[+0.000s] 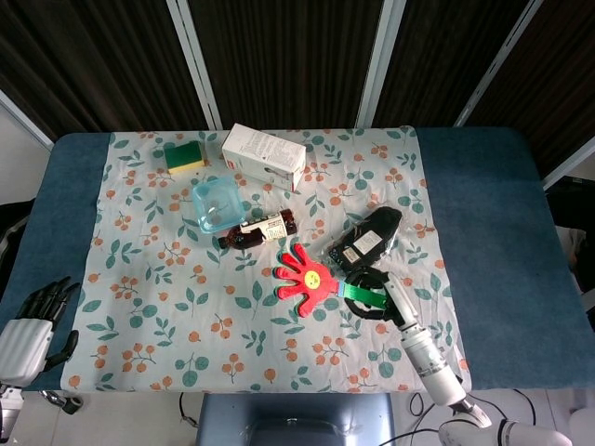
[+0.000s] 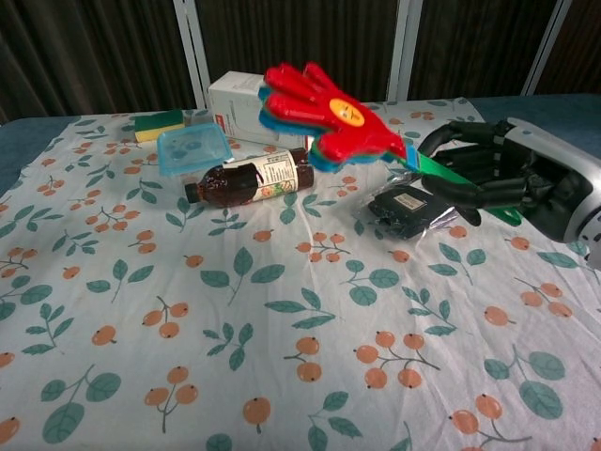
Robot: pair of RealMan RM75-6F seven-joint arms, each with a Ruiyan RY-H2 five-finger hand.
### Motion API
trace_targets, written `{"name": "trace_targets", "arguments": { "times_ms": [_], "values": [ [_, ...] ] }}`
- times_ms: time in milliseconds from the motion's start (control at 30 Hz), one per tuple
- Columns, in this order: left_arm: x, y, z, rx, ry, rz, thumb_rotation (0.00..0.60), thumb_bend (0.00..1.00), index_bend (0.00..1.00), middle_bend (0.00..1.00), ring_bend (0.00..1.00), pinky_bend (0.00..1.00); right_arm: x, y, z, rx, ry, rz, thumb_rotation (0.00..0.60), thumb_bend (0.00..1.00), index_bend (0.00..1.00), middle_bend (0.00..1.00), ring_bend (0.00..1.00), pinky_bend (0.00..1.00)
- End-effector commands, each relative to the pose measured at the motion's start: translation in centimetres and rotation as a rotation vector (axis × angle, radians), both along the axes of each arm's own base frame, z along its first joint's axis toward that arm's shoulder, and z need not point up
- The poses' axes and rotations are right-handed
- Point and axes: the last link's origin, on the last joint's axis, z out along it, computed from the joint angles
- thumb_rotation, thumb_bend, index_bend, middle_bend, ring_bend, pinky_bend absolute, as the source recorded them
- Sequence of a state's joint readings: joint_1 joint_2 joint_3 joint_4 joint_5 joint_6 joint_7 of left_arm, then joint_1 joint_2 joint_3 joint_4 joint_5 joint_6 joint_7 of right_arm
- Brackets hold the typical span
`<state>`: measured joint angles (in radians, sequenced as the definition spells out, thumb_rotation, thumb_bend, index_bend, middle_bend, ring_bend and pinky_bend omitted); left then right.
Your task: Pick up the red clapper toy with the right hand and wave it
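Right hand [image 2: 507, 178] grips the green handle of the red hand-shaped plastic clapper toy [image 2: 324, 115], held off the floral tablecloth [image 2: 141, 310]. Left hand [image 1: 33, 325] empty, fingers apart.

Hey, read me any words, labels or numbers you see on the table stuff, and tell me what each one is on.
No text can be read in either view.
White box: print and a picture, too small to read.
Bottle: label print blurred.
Black pouch: white stickers, unreadable.
Red clapper, held off the table by the right hand: only a yellow smiley face, no words.
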<state>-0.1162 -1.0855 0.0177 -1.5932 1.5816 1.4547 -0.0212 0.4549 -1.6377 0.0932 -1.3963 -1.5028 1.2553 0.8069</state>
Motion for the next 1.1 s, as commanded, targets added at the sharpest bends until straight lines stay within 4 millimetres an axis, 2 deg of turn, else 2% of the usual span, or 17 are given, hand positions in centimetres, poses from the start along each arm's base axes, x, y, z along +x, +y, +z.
{"name": "trace_targets", "arguments": {
  "times_ms": [33, 133, 200, 233, 267, 333, 367, 467, 500, 533, 633, 700, 833, 967, 1000, 1100],
  "values": [
    [0.0, 0.0, 0.0, -0.001, -0.001, -0.002, 0.600, 0.47, 0.00, 0.00, 0.00, 0.12, -1.2, 0.1, -1.6, 0.031, 0.715, 0.091, 0.600, 0.54, 0.93, 0.76, 0.84, 0.88],
    [0.0, 0.0, 0.0, -0.002, 0.000, -0.003, 0.600, 0.47, 0.00, 0.00, 0.00, 0.13, 0.2, 0.6, -0.4, 0.021, 0.641, 0.091, 0.600, 0.54, 0.93, 0.76, 0.83, 0.88],
    [0.0, 0.0, -0.1, -0.002, 0.000, -0.004, 0.600, 0.47, 0.00, 0.00, 0.00, 0.13, 1.7, 0.9, 0.9, -0.026, 0.510, 0.088, 0.600, 0.54, 0.93, 0.76, 0.84, 0.88],
    [0.1, 0.0, -0.1, -0.001, 0.001, -0.006, 0.600, 0.47, 0.00, 0.00, 0.00, 0.13, 2.6, 1.0, 1.6, -0.058, 0.418, 0.087, 0.600, 0.54, 0.93, 0.76, 0.84, 0.88],
    [0.0, 0.0, -0.1, 0.000, 0.002, -0.008, 0.600, 0.47, 0.00, 0.00, 0.00, 0.13, 3.8, 1.3, 2.8, -0.106, 0.252, 0.090, 0.600, 0.54, 0.93, 0.76, 0.84, 0.88],
    [0.0, 0.1, -0.1, 0.000, 0.005, -0.007, 0.600, 0.47, 0.00, 0.00, 0.00, 0.13, 4.7, 1.8, 4.6, -0.168, -0.021, 0.099, 0.600, 0.54, 0.93, 0.76, 0.84, 0.87],
    [0.0, 0.1, -0.2, 0.000, 0.005, -0.006, 0.600, 0.47, 0.00, 0.00, 0.00, 0.13, 4.8, 2.0, 5.1, -0.185, -0.109, 0.102, 0.600, 0.54, 0.93, 0.76, 0.84, 0.87],
    [0.0, 0.1, -0.2, -0.001, 0.003, -0.006, 0.600, 0.47, 0.00, 0.00, 0.00, 0.13, 4.5, 2.1, 5.8, -0.212, -0.207, 0.105, 0.600, 0.54, 0.93, 0.76, 0.84, 0.87],
    [0.0, 0.1, -0.2, -0.004, 0.004, -0.009, 0.600, 0.47, 0.00, 0.00, 0.00, 0.13, 4.3, 2.1, 7.2, -0.275, -0.368, 0.073, 0.600, 0.54, 0.93, 0.76, 0.84, 0.87],
    [0.1, 0.0, -0.2, -0.007, 0.005, -0.014, 0.600, 0.47, 0.00, 0.00, 0.00, 0.13, 3.8, 2.3, 7.8, -0.299, -0.486, 0.064, 0.600, 0.54, 0.93, 0.76, 0.84, 0.87],
    [0.1, 0.0, -0.3, -0.010, 0.004, -0.023, 0.600, 0.47, 0.00, 0.00, 0.00, 0.13, 2.5, 1.9, 7.6, -0.300, -0.639, 0.030, 0.600, 0.54, 0.93, 0.76, 0.84, 0.86],
    [0.1, 0.0, -0.3, -0.014, 0.004, -0.025, 0.600, 0.47, 0.00, 0.00, 0.00, 0.13, 2.0, 1.5, 7.0, -0.242, -0.710, -0.015, 0.600, 0.54, 0.92, 0.76, 0.83, 0.85],
    [0.1, 0.0, -0.4, -0.012, 0.006, -0.024, 0.600, 0.47, 0.00, 0.00, 0.00, 0.12, 1.7, 0.6, 5.2, -0.119, -0.721, -0.073, 0.600, 0.54, 0.91, 0.76, 0.83, 0.84],
    [0.1, 0.1, -0.2, -0.009, 0.006, -0.027, 0.600, 0.47, 0.00, 0.00, 0.00, 0.12, 1.6, -0.3, 2.1, 0.092, -0.404, 0.025, 0.600, 0.54, 0.91, 0.76, 0.82, 0.83],
    [0.1, 0.1, -0.2, -0.009, 0.005, -0.028, 0.600, 0.47, 0.00, 0.00, 0.00, 0.12, 1.7, -0.6, 2.0, 0.115, -0.372, 0.040, 0.600, 0.55, 0.91, 0.76, 0.82, 0.83],
    [0.1, 0.2, -0.1, -0.007, 0.002, -0.027, 0.600, 0.47, 0.00, 0.00, 0.00, 0.12, 1.2, -1.6, -0.2, 0.134, -0.063, 0.080, 0.600, 0.55, 0.92, 0.76, 0.82, 0.82]
  ]
}}
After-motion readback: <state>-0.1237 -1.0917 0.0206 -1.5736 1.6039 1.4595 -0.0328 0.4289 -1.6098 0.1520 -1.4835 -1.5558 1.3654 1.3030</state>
